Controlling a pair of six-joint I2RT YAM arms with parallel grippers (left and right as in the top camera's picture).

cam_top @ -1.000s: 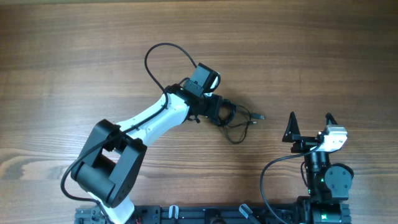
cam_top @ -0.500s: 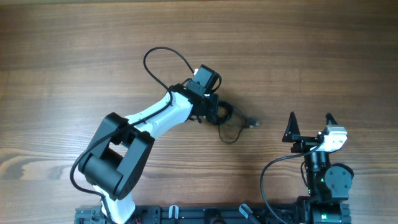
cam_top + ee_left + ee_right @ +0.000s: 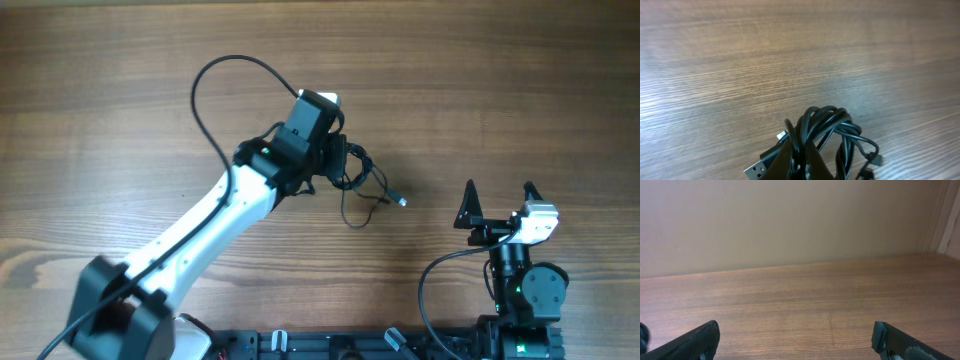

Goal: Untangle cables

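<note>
- Well, nearest the base, the right gripper [image 3: 499, 190] points level over the table, its two black fingers spread wide with nothing between them. Its own camera shows only bare wood between the tips.
- The cables [image 3: 358, 172] are well apart from that pincer, off to its left and farther up the table [image 3: 520, 70].
- Farther in, the left arm's white link [image 3: 215, 210] reaches diagonally across the wood toward the middle.
- At its end, the left gripper [image 3: 340, 168] is clamped narrow on the bundle of cables. In the wrist view the dark fingers [image 3: 801, 160] meet in a wedge at the bottom edge, with the black coils bulging out just beyond the tips.
- A flat metal plug [image 3: 756, 171] pokes out of the bundle beside the fingers, on the left of that view.
- One strand trails from the bundle in a loose loop [image 3: 358, 215] on the near side of the pincer, and a small plug end [image 3: 400, 202] hangs just right of it above the wood.
- The bundle itself clears the table.
- Beyond the gripper, the arm's own thicker black wire [image 3: 215, 75] arcs high over the far wood.
- Farthest off, a plain pale wall [image 3: 790, 220] rises behind the table edge.
</note>
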